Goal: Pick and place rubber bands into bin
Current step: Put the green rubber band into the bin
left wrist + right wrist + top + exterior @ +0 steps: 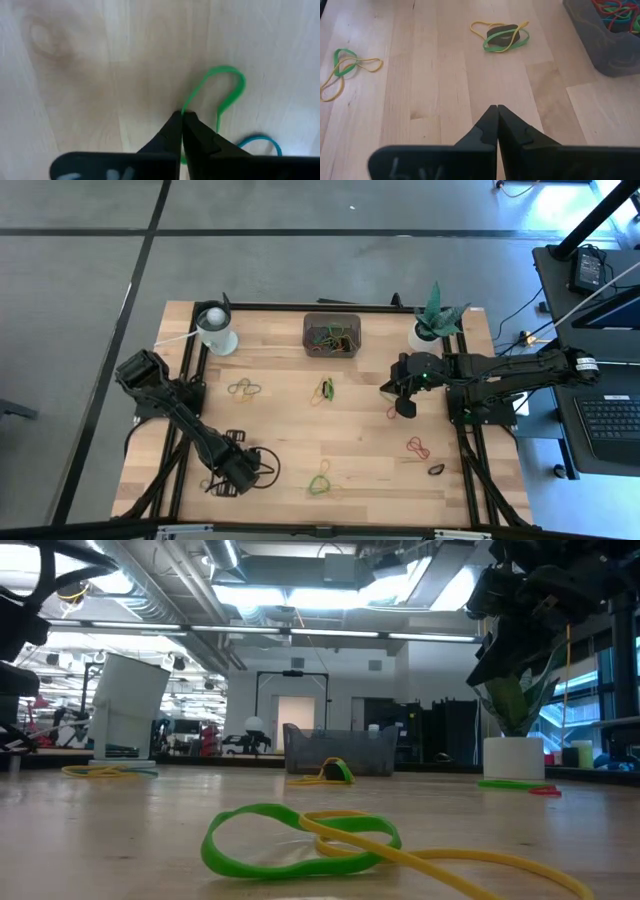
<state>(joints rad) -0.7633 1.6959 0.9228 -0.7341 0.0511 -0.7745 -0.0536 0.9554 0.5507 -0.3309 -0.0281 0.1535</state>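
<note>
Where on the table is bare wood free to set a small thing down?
Bare wood lies between the yellow-green bands and the right gripper, below the bin, apart from one small band cluster. The front is crowded: left gripper, green band, red bands.

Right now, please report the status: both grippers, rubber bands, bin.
Left gripper shut on a green rubber band, near table edge. Right gripper shut, empty, mid-table. Bin holds bands. Nothing in the way.

The left gripper (181, 117) pinches a green rubber band (225, 87) at its fingertips, above pale wooden table (90, 65); a teal band (260, 141) lies beside.
</note>
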